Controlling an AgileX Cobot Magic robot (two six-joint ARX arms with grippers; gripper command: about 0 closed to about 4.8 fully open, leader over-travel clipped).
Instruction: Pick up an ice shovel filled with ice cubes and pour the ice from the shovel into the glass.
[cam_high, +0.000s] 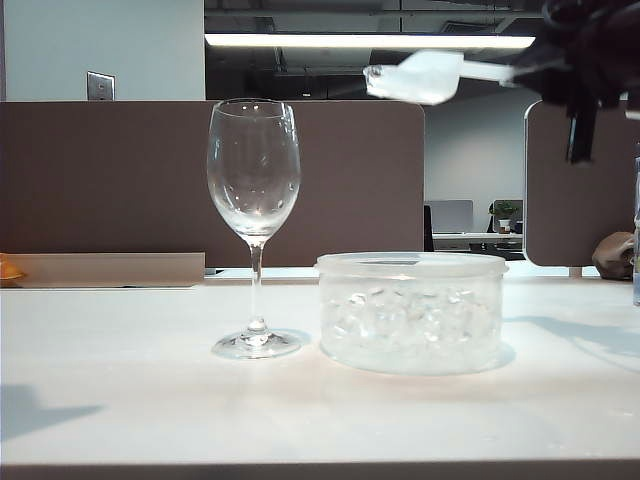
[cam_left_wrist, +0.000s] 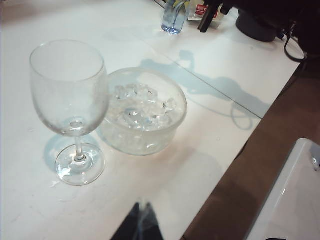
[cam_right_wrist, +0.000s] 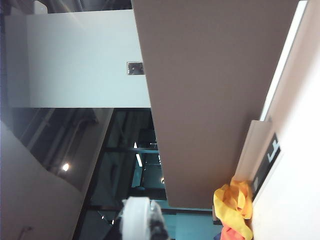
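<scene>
The glass (cam_high: 254, 190) stands upright on the white table, left of the round plastic tub. In the left wrist view the glass (cam_left_wrist: 67, 92) looks empty. Ice cubes (cam_left_wrist: 142, 107) fill the tub. High at the upper right, my right gripper (cam_high: 545, 70) is shut on the thin handle of the ice shovel (cam_high: 425, 77), which is held about level above the tub, its head pointing toward the glass. Something glassy shows at the head's tip. The right wrist view sees the ice shovel (cam_right_wrist: 137, 217) end-on. My left gripper (cam_left_wrist: 141, 207) hovers shut near the table's edge, apart from the glass.
The translucent tub (cam_high: 410, 265) sits right of the glass, almost touching its foot. A small clear bottle (cam_left_wrist: 172, 17) stands at the table's far side. Brown partitions (cam_high: 120, 180) back the table. A white box (cam_left_wrist: 292, 200) lies beyond the table edge. A yellow cloth (cam_right_wrist: 232, 205) lies by the partition.
</scene>
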